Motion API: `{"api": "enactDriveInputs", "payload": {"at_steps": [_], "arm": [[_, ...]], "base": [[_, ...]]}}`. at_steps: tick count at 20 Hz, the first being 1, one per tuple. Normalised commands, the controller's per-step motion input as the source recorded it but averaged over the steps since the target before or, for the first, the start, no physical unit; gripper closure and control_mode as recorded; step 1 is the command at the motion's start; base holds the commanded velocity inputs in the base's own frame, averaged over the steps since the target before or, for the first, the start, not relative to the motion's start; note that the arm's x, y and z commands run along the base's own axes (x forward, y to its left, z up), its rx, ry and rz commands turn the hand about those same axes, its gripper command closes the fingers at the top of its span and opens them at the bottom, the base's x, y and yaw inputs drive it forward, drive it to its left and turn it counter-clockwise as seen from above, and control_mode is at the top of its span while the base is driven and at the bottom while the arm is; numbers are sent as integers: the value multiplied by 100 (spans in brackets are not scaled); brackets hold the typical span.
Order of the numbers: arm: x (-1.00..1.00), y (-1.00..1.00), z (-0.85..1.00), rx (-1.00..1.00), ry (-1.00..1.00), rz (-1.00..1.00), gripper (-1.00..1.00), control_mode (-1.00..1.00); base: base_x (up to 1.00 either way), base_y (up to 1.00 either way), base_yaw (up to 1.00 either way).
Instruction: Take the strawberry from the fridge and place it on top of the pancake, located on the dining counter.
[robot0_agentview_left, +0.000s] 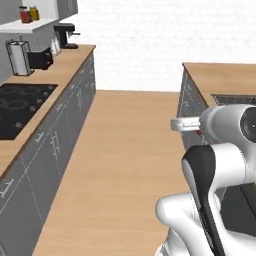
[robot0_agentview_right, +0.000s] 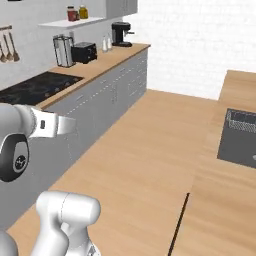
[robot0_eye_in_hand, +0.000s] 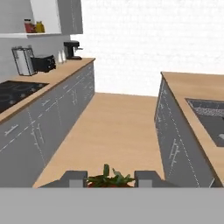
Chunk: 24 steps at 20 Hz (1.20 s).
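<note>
In the hand view my gripper (robot0_eye_in_hand: 109, 180) is shut on the strawberry (robot0_eye_in_hand: 109, 178). Its green leaves and a strip of red show between the two grey fingertips (robot0_eye_in_hand: 75, 178). The hand is held out level above the wooden floor, and it appears as a pale block in the left base view (robot0_agentview_left: 176, 124) and in the right base view (robot0_agentview_right: 70, 126). The fruit itself is just a bit of red below the hand in the left base view, and I cannot make it out in the right base view. The fridge and the pancake are out of view. Whether the wooden counter with a sink (robot0_eye_in_hand: 192, 87) on the right is the dining counter, I cannot tell.
A long run of grey cabinets (robot0_agentview_left: 55, 135) lines the left, topped by a black stove (robot0_agentview_left: 20, 105), a toaster (robot0_agentview_left: 41, 59) and a coffee machine (robot0_agentview_left: 65, 35). The wooden floor aisle (robot0_agentview_left: 125, 150) runs forward to a white wall.
</note>
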Motion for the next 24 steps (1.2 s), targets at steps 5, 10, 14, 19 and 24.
{"api": "enactDriveInputs", "payload": {"at_steps": [5,10,14,19,24], "arm": [[0,0,0,0,0,0,100,100],[0,0,0,0,0,0,100,100],[0,0,0,0,0,0,100,100],[0,0,0,0,0,0,100,100],[0,0,0,0,0,0,100,100]], "base": [[-13,93,-36],[-47,42,-66],[-27,2,-98],[-22,0,-96],[-22,16,-83]]}}
